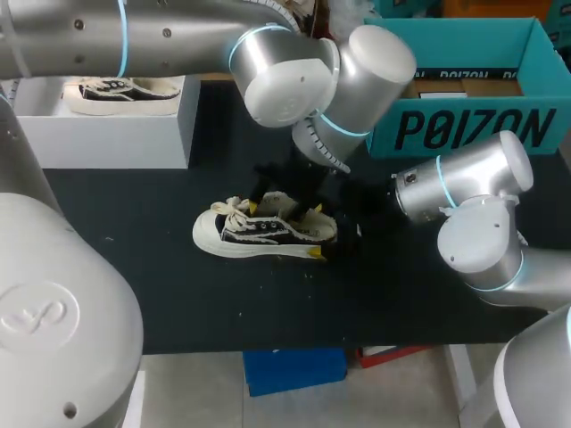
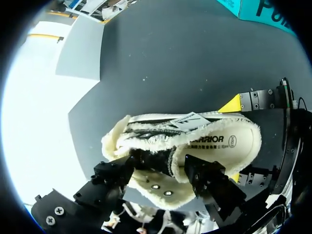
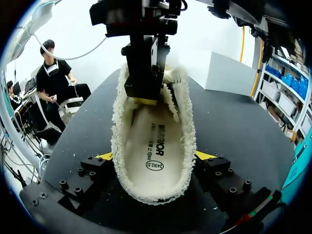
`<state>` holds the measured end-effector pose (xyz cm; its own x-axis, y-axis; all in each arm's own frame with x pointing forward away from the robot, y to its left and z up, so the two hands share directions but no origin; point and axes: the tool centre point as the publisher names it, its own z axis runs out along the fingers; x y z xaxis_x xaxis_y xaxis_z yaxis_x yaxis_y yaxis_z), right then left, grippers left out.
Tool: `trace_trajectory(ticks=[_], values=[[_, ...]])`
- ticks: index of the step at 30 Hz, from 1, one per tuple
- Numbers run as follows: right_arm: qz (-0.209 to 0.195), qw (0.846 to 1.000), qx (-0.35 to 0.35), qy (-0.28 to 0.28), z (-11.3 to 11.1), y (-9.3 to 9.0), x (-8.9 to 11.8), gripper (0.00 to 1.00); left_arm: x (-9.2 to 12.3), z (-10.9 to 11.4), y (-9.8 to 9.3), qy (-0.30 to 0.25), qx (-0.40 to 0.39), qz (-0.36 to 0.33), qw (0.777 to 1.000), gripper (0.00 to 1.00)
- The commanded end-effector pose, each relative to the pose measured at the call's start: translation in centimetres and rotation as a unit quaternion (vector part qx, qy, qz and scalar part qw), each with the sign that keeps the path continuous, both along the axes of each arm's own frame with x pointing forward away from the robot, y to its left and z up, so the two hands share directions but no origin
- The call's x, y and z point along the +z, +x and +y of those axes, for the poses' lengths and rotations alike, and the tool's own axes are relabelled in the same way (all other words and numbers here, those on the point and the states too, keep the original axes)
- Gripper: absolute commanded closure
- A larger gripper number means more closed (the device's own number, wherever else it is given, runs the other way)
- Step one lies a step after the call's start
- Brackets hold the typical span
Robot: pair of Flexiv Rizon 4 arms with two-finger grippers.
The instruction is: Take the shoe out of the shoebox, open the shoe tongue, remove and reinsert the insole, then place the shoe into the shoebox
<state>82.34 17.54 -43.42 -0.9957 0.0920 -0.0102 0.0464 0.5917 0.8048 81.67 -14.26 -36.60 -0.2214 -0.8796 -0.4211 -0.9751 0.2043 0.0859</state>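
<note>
Worktop, head view: dark worktop [image 1: 161, 267]; a teal shoebox [image 1: 473, 129] stands open at its far right corner; a white box [image 1: 107, 129] sits at the far left with a second shoe [image 1: 120, 94] on top
Shoe, head view: the shoe [image 1: 259, 234] lies out of the shoebox near the middle of the worktop, sole down, toe toward the left side, laces loose
Arms, head view: the left arm comes in from the upper left and its left hand [image 1: 284, 192] drops onto the shoe's opening; the right arm comes in from the right and its right hand [image 1: 319, 234] sits at the heel
Left wrist view: the left hand's black fingers [image 2: 124, 168] stand on either side of the dark tongue [image 2: 156, 163] and press on it from both sides, clamped; ahead of them the fleecy collar gapes and the insole [image 2: 219, 141] lies inside the shoe; the other hand's yellow tips flank the heel
Right wrist view: the heel sits between the right hand's fingers; both yellow tips touch the fleecy collar from opposite sides, clamped on the shoe; the insole lies flat inside; the left hand comes down ahead, onto the tongue
</note>
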Motion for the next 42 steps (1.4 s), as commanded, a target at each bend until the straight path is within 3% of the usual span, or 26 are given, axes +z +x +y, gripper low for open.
trace_trajectory(ticks=[1, 3, 4, 6, 9, 32, 42], values=[[0.000, 1.000, -0.001, 0.000, 0.2, 0.2, -0.4, 1.00, -0.5, 0.6, -0.3, 0.001, 0.002, 0.000, 1.000, 0.50], [0.000, 1.000, -0.001, 0.000, 0.2, 0.2, -0.4, 1.00, -0.7, 0.9, -0.4, 0.004, 0.004, 0.003, 1.000, 0.51], [0.000, 1.000, -0.001, 0.000, 0.2, 0.2, -0.4, 1.00, -0.8, 1.0, -0.4, 0.005, 0.005, 0.003, 1.000, 0.57], [0.000, 1.000, -0.001, 0.000, 0.2, 0.2, -0.4, 1.00, -0.8, 1.2, -0.4, 0.006, 0.006, 0.004, 1.000, 0.71], [0.000, 1.000, -0.001, 0.000, 0.2, 0.2, -0.4, 1.00, -0.5, 1.2, -0.4, 0.001, 0.009, 0.002, 1.000, 1.00], [0.000, 1.000, -0.001, 0.000, 0.2, 0.2, -0.4, 1.00, 3.5, 2.9, 0.6, -0.120, 0.005, -0.038, 0.992, 1.00], [0.000, 1.000, -0.001, 0.000, 0.2, 0.2, -0.4, 1.00, 3.9, 4.4, 0.8, -0.170, 0.007, -0.068, 0.983, 1.00]])
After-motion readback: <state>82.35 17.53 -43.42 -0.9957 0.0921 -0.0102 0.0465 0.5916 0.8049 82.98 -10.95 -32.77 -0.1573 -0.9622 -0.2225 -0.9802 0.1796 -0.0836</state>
